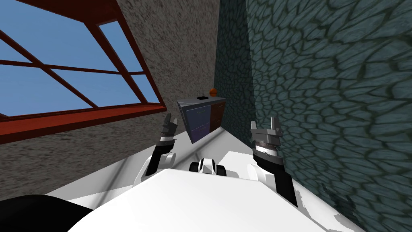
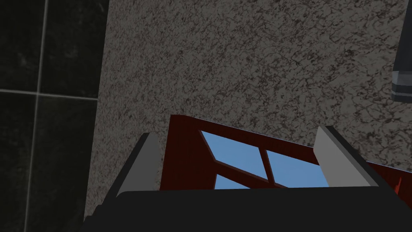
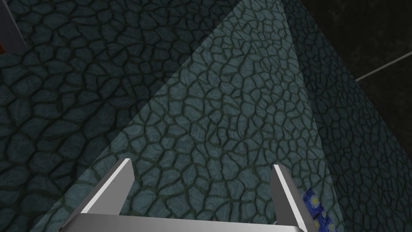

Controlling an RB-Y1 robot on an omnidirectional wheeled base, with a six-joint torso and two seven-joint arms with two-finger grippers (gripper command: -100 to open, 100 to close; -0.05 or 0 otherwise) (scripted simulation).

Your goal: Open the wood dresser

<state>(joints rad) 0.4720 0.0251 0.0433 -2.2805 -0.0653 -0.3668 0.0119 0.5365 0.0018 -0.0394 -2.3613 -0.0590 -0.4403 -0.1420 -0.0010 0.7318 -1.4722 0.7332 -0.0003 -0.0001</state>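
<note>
Left end effector (image 1: 170,120) spread, dresser (image 1: 203,114) closed

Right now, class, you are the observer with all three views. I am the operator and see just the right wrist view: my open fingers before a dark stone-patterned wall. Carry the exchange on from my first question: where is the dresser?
Observer: The dresser stands ahead in the room's corner. In the head view it lies between the raised left gripper and right gripper, well beyond both.
Operator: Is it open?
Observer: Its fronts look flush, so shut, though it shows small.
Operator: Is anything on top?
Observer: An orange ball and a small dark pronged thing.
</note>
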